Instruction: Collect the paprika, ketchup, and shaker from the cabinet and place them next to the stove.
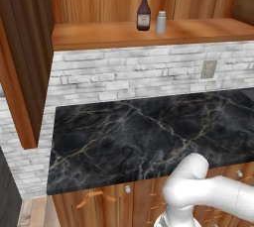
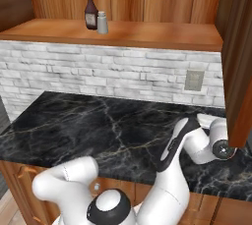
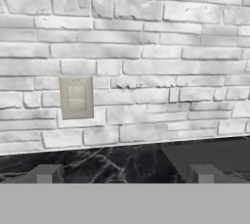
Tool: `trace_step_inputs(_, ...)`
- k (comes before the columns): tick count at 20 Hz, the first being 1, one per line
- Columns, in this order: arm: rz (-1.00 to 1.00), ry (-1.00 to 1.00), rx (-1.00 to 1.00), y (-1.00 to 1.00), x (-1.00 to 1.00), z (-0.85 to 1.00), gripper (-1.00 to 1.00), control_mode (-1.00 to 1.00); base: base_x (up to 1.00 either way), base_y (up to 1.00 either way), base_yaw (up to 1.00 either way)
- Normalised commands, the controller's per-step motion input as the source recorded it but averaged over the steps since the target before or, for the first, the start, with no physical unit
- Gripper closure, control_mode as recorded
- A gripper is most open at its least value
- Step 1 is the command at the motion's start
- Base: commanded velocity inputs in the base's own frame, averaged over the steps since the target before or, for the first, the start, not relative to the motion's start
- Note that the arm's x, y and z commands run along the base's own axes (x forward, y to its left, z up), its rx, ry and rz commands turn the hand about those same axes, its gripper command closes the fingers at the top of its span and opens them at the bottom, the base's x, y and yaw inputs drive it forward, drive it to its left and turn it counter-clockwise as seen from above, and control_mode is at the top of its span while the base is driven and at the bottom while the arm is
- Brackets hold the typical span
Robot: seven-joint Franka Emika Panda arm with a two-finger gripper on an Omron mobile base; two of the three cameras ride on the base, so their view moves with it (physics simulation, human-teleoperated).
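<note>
**Brown bottle and pale shaker side by side on the cabinet shelf**

Dark brown glass marks the ketchup [image 1: 143, 13] in the left base view: a slim bottle with a narrow neck, a small cap and a pale label on its belly. It stands upright on the flat shelf board of the cabinet [image 1: 99, 35], whose orange-brown panels show vertical grain. Just beside it, to the right, stands the shaker [image 1: 160, 22], a short grey-white cylinder with a rounded top. Below the shelf runs a white brick wall [image 1: 124, 75] carrying a square wall outlet [image 1: 209, 69], and under that lies a black marble counter [image 1: 139, 137] with pale veins.

From the right base view, the ketchup [image 2: 90, 12] and shaker [image 2: 102, 23] stand at the left part of the shelf, very close together; whether they touch cannot be told. The arm's white hand lies low over the counter's right end, under a wooden side panel.

Looking along the hand view, the gripper [image 3: 124, 174] faces the brick wall and the outlet [image 3: 76, 97]. Its two light grey fingertips [image 3: 47, 173] stand wide apart with nothing between them, above the veined counter.
</note>
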Motion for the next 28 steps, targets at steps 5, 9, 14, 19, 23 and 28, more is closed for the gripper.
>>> trace_step_inputs(5, 0.0, -0.09, -0.1, 0.37, -0.72, 0.38, -1.0, -1.0, 0.0, 0.0, 0.0)
trace_step_inputs(9, 0.0, 0.0, -0.1, 0.8, -0.7, 0.38, -1.0, -1.0, 0.0, 0.0, 0.0)
trace_step_inputs(14, 0.0, 0.0, -0.11, 1.0, -0.57, 0.47, -1.0, -1.0, 0.0, 0.0, 0.0)
trace_step_inputs(19, 0.0, 0.06, -0.12, 1.0, -0.52, 0.56, -1.0, -1.0, 0.0, 0.0, 0.0)
trace_step_inputs(23, 0.01, 0.09, -0.11, 1.0, -0.46, 0.63, -1.0, -1.0, 0.0, 0.0, 0.0)
trace_step_inputs(28, 0.02, 0.1, -0.08, 0.85, -0.4, 0.82, -1.0, -1.0, 0.0, 0.0, 0.0)
